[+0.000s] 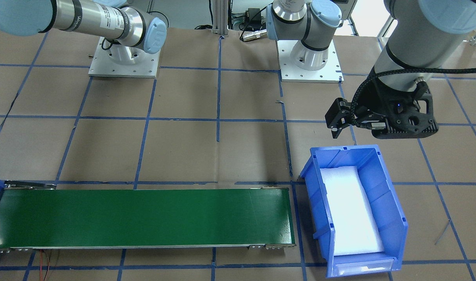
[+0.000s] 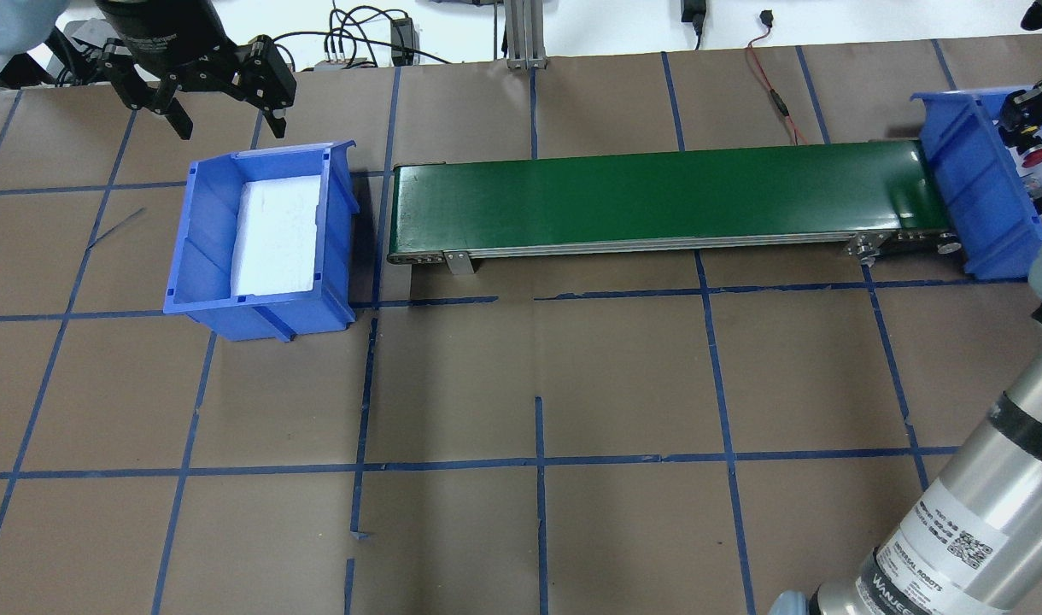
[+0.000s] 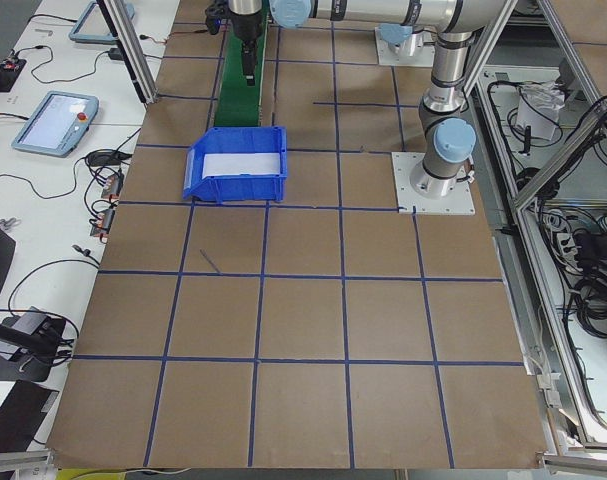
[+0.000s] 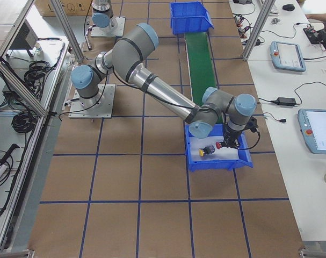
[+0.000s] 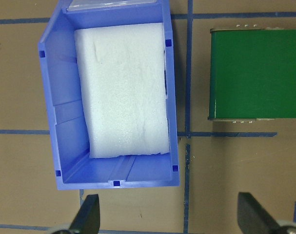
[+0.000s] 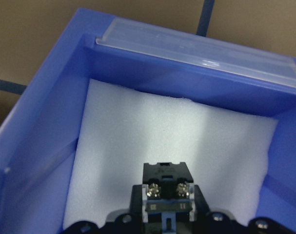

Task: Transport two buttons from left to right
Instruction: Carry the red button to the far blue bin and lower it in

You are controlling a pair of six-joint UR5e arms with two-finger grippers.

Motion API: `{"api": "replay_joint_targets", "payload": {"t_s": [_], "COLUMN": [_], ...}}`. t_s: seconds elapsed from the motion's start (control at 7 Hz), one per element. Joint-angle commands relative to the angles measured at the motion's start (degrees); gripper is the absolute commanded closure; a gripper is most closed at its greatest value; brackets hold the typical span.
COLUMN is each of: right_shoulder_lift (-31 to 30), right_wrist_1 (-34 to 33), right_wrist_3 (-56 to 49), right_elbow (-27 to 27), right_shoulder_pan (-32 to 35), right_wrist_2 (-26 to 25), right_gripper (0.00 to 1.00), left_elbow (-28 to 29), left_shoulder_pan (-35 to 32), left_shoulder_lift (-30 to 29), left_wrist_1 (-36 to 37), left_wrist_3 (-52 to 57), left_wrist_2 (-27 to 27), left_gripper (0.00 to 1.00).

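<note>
The red button is inside the right blue bin, over its white foam. My right gripper is shut on its black-and-grey block body, whose screw terminals face the wrist camera. The yellow button lies on the foam just beside it. My left gripper hangs open and holds nothing, a little beyond the far side of the left blue bin. Only white foam shows in that bin.
A green conveyor belt runs between the two bins and carries nothing. The tabletop is brown paper with a grid of blue tape. The arm bases stand on plates at the robot's side. Cables lie past the far table edge.
</note>
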Motion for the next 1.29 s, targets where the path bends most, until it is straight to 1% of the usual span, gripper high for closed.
{"api": "replay_joint_targets", "payload": {"t_s": [0.0,0.29,0.43,0.71,1.0,1.14], "right_shoulder_lift": [1.3,1.3,1.3,1.3,1.8,2.0], "right_wrist_1": [-1.3,-1.3,-1.3,-1.3,-0.6,-0.6], "right_wrist_3": [0.0,0.0,0.0,-0.1,-0.3,-0.3], "right_elbow": [0.0,0.0,0.0,-0.3,-1.4,-1.4], "right_shoulder_pan": [0.0,0.0,0.0,0.0,0.0,0.0], "right_wrist_2": [0.5,0.5,0.6,1.7,1.8,1.9], "right_gripper": [0.92,0.9,0.74,0.59,0.5,0.49], "left_elbow": [0.0,0.0,0.0,0.0,0.0,0.0], "left_shoulder_pan": [0.1,0.1,0.1,0.2,0.2,0.2], "left_shoulder_lift": [0.0,0.0,0.0,0.0,0.0,0.0], "left_wrist_1": [0.0,0.0,0.0,0.0,-0.1,-0.1], "left_wrist_3": [0.0,0.1,0.1,0.1,0.1,0.1], "left_wrist_2": [0.0,0.0,0.0,0.1,0.0,0.0], "left_gripper": [0.0,0.0,0.0,0.0,0.0,0.0]}}
